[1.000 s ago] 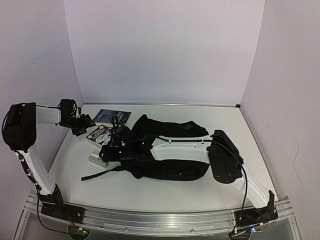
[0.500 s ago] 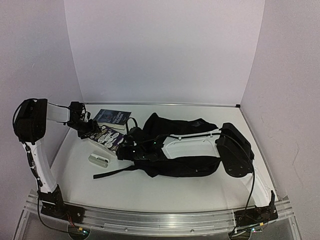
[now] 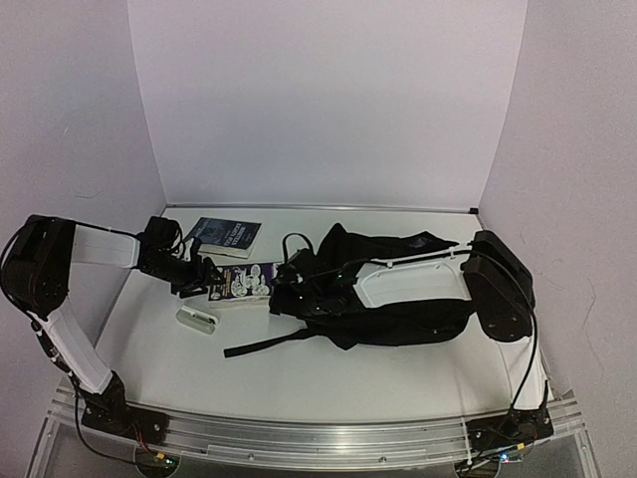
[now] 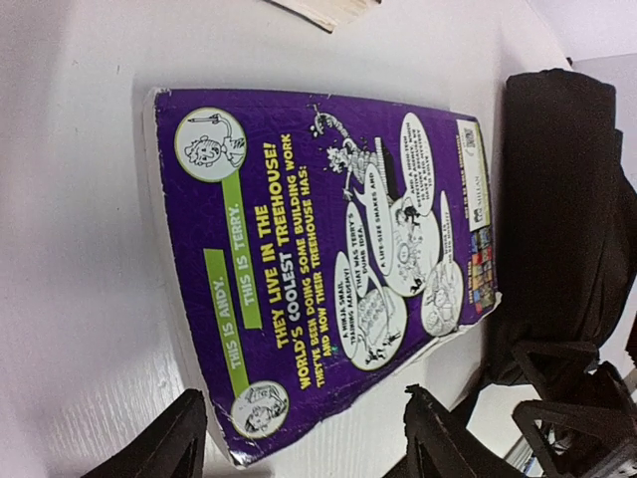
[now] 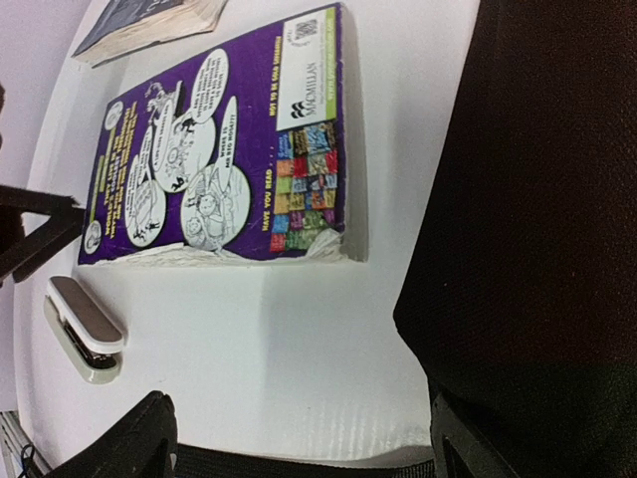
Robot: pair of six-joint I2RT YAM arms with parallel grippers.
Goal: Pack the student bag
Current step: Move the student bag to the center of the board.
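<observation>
Step in hand: approach to purple book [image 4: 328, 249], 1 of 2 outside bag [image 3: 398, 324] lying centre-right on table [image 3: 299, 378]. Left gripper [image 4: 304, 428] spread about book's near corner, contact unclear; right gripper [image 5: 299, 413] spread beside bag. Next: clamp book, carry to bag's mouth.

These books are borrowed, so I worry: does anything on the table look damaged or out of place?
Yes. The purple paperback, lying back cover up beside the student bag, has a frayed, torn-looking edge and worn corners. Nothing else stands out.
</observation>
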